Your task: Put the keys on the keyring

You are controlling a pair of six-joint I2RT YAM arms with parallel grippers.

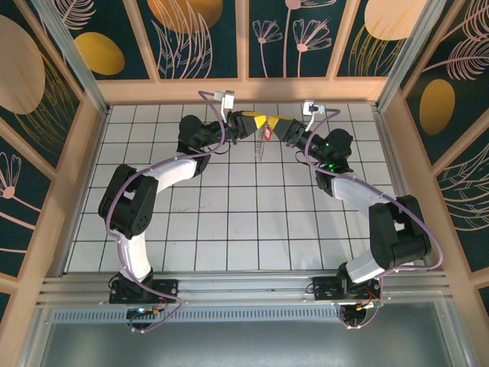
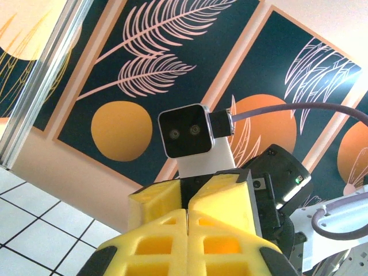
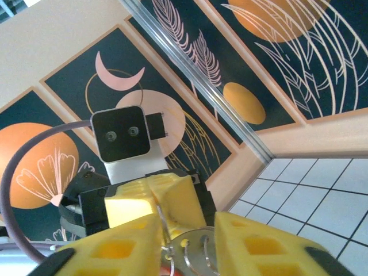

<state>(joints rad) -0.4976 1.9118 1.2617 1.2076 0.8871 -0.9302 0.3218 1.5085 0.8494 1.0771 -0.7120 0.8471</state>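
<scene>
Both grippers meet fingertip to fingertip above the far middle of the tiled table (image 1: 229,222). My left gripper (image 1: 257,122) is shut on the keyring (image 1: 262,151), a thin pale wire loop that hangs down toward the tiles. In the left wrist view its metal edge (image 2: 188,221) shows in the seam of the yellow fingers (image 2: 149,241). My right gripper (image 1: 277,124) is closing on the key (image 1: 267,131). The right wrist view shows the key's silver end (image 3: 198,253) between the fingers (image 3: 259,247), its red head (image 3: 167,270) below, and the keyring wire (image 3: 163,227) running up into the left gripper's fingers (image 3: 132,204).
The wooden back wall (image 1: 244,90) stands close behind the grippers, and metal corner posts (image 1: 393,69) and side walls bound the table. Each wrist view faces the other arm's camera block (image 2: 185,131) (image 3: 121,133). Open tiles lie between the grippers and the arm bases.
</scene>
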